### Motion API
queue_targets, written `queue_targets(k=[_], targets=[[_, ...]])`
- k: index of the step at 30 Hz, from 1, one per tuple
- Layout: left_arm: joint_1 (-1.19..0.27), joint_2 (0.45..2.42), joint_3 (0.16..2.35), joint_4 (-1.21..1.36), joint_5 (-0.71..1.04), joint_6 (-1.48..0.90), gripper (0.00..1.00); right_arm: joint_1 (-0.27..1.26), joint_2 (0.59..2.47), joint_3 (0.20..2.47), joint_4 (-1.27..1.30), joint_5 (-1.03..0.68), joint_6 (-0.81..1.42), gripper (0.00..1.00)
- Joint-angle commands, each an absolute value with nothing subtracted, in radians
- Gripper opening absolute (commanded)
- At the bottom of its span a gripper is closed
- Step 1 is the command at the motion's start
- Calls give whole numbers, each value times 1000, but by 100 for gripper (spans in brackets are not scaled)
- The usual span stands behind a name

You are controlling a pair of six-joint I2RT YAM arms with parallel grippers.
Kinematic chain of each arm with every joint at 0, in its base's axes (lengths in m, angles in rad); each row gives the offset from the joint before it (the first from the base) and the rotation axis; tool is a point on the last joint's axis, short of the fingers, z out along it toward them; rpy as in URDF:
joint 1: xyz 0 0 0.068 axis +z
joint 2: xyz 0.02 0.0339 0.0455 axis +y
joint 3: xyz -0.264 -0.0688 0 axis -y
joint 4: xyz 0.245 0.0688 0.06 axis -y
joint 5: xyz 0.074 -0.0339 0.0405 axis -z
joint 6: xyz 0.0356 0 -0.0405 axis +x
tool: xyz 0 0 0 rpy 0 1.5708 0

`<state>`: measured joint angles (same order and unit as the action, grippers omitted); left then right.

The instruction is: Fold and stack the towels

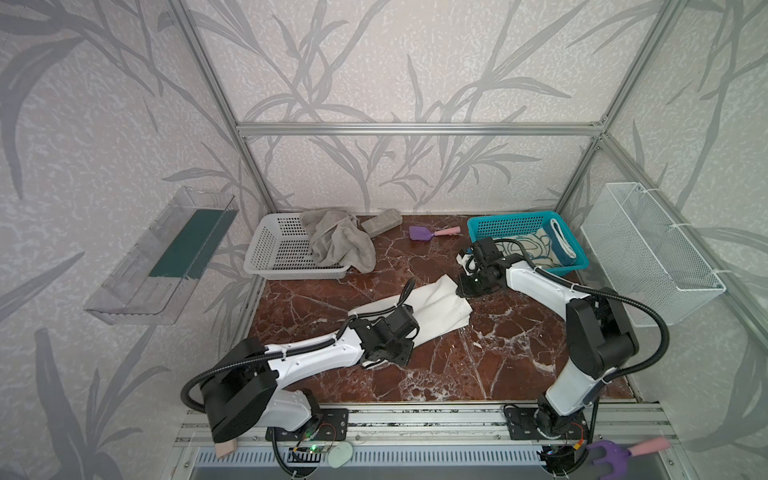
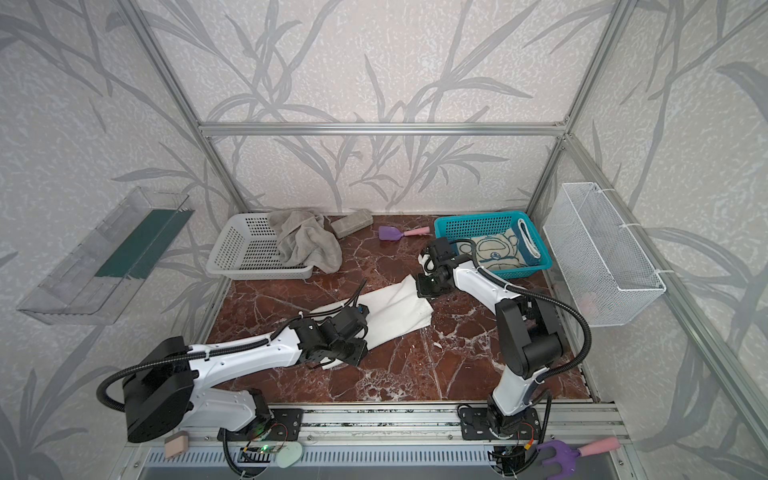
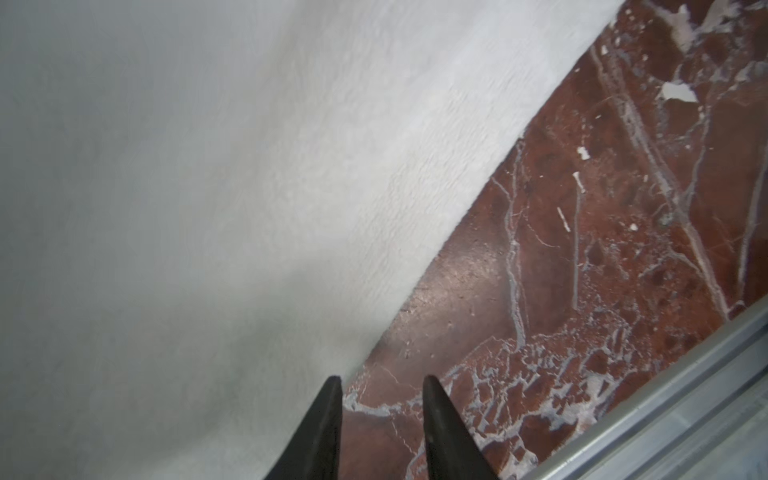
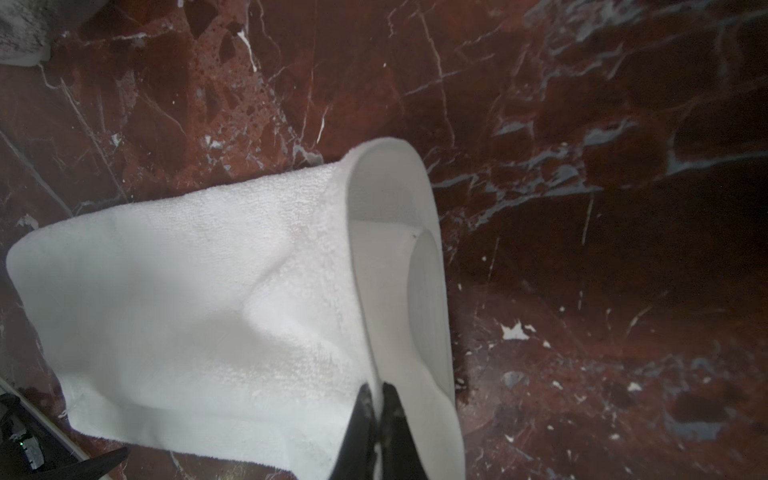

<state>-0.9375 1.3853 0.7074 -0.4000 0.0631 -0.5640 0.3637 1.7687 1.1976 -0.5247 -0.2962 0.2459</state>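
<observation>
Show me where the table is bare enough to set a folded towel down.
Widest bare marble: at the front, between the white towel, the front rail and the right arm. A smaller patch lies between the white basket and that towel. The back is crowded: grey towel, block, purple tool, blue basket.

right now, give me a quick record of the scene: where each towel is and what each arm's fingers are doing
white towel: lying on the marble table, one end lifted
grey towel: crumpled, draped over the rim of the white basket
cartoon towel: lying in the teal basket
right fingers: shut on the white towel's raised edge
left fingers: open, beside the white towel's near edge, gripping nothing
grey block: on the table behind the grey towel
</observation>
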Motion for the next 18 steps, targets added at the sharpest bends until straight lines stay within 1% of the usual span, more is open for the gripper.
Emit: queue_targets(k=[1,3,4,5,6,8,10,14,16,18], targets=[[-937,1392,657,-365,68,-605,34,342,1844,1209,-573,-285,215,10],[-937,1371,638,-394,64,-614,34,339,1862,1206,-586,-264,215,17],[-937,1355,627,-410,59,-617,34,339,1867,1202,-590,-252,215,24],[-937,1335,616,-427,54,-617,34,339,1867,1199,-594,-239,218,34],[-936,1317,608,-443,50,-617,34,339,1862,1196,-596,-230,218,41],[-936,1274,597,-496,33,-621,34,339,1846,1192,-604,-224,222,50],[-935,1235,603,-556,16,-614,34,339,1819,1192,-613,-233,228,55],[-934,1151,651,-662,-34,-585,34,339,1755,1198,-622,-283,238,60],[-930,1116,682,-640,-56,-565,35,339,1741,1206,-611,-314,238,62],[-916,1118,720,-563,-68,-556,37,339,1757,1231,-613,-336,236,64]])
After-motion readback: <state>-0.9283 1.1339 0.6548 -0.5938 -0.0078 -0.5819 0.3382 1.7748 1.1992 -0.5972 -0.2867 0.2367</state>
